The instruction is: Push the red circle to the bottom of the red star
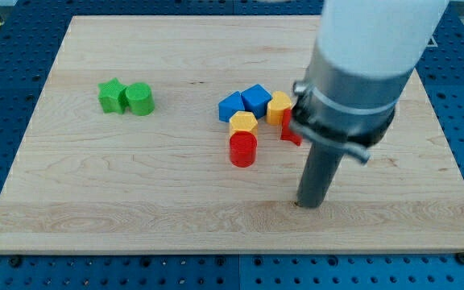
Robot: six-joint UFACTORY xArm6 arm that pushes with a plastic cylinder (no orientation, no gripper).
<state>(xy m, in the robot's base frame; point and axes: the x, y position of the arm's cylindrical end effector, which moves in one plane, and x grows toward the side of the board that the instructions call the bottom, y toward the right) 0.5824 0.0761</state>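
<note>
Far to the view's left, green star [112, 95] touching green circle [140, 99]. Mid-board, a cluster: two blue blocks [230, 105] [256, 98], yellow hexagon [243, 123], second yellow block [279, 105], with red circle [242, 150] just below the hexagon, touching it. Further right, red star [289, 129] partly hidden behind the arm; my tip [310, 204] on the wooden board [95, 201], right of and below the red circle, apart from it; no claw fitted, only a bare rod.

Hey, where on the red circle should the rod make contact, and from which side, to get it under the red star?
No gripping here, only pushing. My tip sits to the lower right of the red circle. The red star is partly hidden behind the arm, to the circle's right. I'd probably touch the circle's rounded left wall and push toward the view's right, centred so it doesn't roll off.
</note>
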